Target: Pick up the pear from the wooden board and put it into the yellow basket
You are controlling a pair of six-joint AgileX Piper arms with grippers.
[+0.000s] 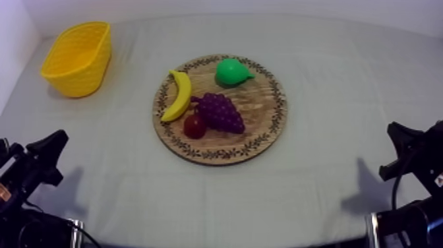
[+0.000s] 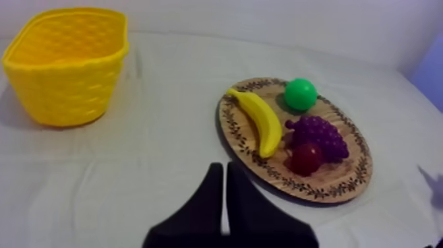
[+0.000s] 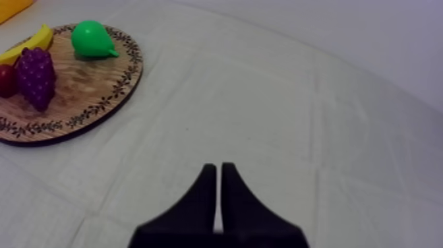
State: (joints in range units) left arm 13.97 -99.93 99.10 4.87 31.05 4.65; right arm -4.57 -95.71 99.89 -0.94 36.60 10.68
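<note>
Our left gripper and right gripper, 2 narrow empty wedges, green toy pear ahead on round wooden board, yellow basket cut off beyond

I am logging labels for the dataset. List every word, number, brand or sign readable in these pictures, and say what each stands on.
No readable text anywhere in these views.
wooden board: its rim carries a leafy pattern, no letters.
yellow basket: plain weave, no label.
pear, banana, grapes, small red fruit: no markings.
cloth: blank.
</note>
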